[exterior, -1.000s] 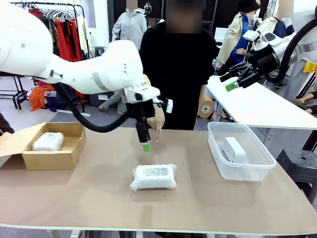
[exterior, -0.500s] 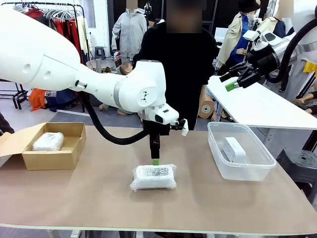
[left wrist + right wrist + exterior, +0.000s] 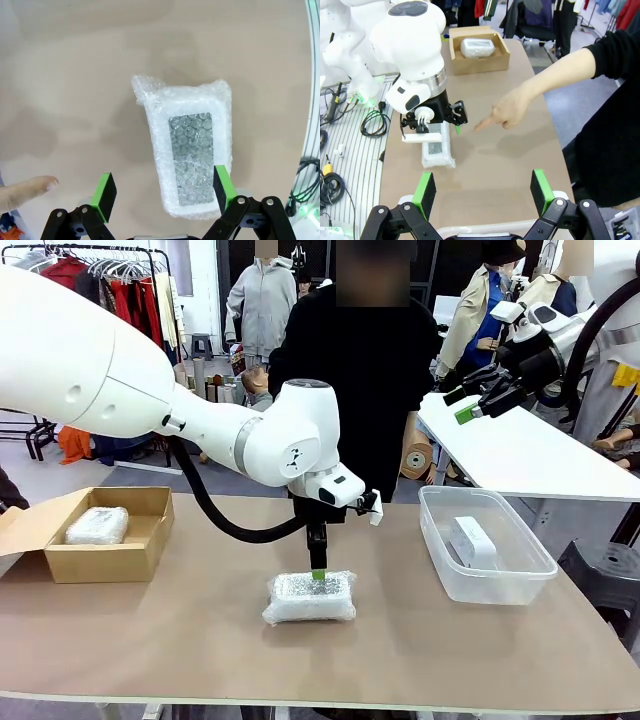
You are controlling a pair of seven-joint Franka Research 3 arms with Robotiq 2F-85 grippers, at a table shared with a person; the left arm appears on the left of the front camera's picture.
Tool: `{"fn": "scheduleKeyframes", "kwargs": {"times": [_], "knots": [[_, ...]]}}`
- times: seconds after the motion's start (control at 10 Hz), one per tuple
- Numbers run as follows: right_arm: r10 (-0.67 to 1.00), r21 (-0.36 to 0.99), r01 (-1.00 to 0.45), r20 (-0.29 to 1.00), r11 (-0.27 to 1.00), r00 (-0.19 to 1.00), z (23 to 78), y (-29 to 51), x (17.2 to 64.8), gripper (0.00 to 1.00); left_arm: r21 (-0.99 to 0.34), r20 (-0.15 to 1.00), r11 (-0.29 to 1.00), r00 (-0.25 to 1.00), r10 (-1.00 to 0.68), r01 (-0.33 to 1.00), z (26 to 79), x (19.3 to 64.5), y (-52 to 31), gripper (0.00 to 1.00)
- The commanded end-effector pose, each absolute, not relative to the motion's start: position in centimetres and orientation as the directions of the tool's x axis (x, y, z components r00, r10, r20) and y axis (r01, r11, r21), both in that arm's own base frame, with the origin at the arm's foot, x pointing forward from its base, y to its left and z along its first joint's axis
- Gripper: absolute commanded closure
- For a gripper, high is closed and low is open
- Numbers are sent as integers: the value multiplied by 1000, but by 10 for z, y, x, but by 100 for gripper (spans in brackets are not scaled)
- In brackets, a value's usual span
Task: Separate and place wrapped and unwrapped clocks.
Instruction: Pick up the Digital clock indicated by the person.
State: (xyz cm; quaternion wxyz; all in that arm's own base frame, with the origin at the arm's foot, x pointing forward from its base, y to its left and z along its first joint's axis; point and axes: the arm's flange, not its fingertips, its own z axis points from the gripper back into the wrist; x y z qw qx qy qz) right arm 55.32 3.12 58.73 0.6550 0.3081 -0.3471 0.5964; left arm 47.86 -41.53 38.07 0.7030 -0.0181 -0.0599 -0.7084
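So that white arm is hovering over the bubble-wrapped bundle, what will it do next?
Probably drop a little lower, then close. The left claw hangs open right above the white bubble-wrapped bundle, one green pad over its edge, so it likely needs centring first.

Left arm (image 3: 120, 380): glossy white rounded casing, grey joint band, small black emblem on wrist housing, thick black hose looped beneath; black gripper (image 3: 165, 192), green pads, silver screws at finger bases. Right gripper (image 3: 482, 190): same black body, green pads. Person (image 3: 365, 390): black long-sleeved top
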Motion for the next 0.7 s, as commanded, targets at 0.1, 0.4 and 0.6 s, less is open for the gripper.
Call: {"fn": "scheduleKeyframes", "kwargs": {"times": [0.1, 0.4, 0.6], "knots": [[567, -25, -995, 823, 93, 32, 588, 31, 552, 0, 27, 162, 30, 25, -986, 999, 375, 465, -410, 0], [567, -25, -995, 823, 93, 32, 588, 31, 552, 0, -23, 121, 37, 40, -992, 999, 368, 463, -409, 0], [567, -25, -995, 823, 93, 32, 588, 31, 552, 0, -47, 103, 36, 40, -994, 998, 362, 464, -407, 0]]}}
